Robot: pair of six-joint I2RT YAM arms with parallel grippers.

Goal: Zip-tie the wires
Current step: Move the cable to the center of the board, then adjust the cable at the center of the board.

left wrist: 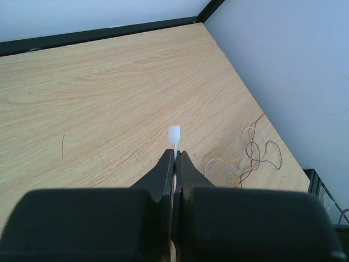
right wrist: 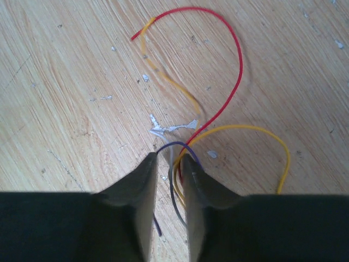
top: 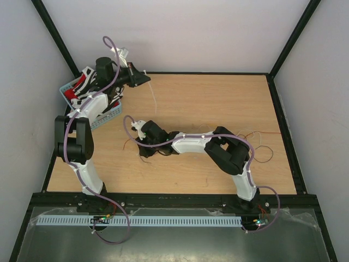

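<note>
Left gripper (left wrist: 174, 155) raised over the far left of the pale wooden tabletop (top: 218, 98); jaws clenched on the thin whitish plastic zip tie (left wrist: 174, 134); its square head sticks out just past the fingertips in the left wrist view. From above, the left gripper (top: 143, 78) points right and the zip tie (top: 153, 98) hangs down from it, a thin pale strip over the far part of the table.

Right arm reaches left across the middle of the table; right gripper (top: 143, 146) low over the wood. In the right wrist view the thin curly wires (right wrist: 241, 60), red, yellow, purple and grey, loop out ahead of the right gripper (right wrist: 169, 159); several strands run into the narrow gap between its jaws; whether they are pinched or only straddled, cannot tell. Small white flecks (right wrist: 174, 126) on the wood just beyond the fingertips.

More loose thin strands (top: 262, 146) lie near the right edge, well apart from both grippers. Blue plastic mesh basket (top: 101, 119) at the far left, beside the left arm.
</note>
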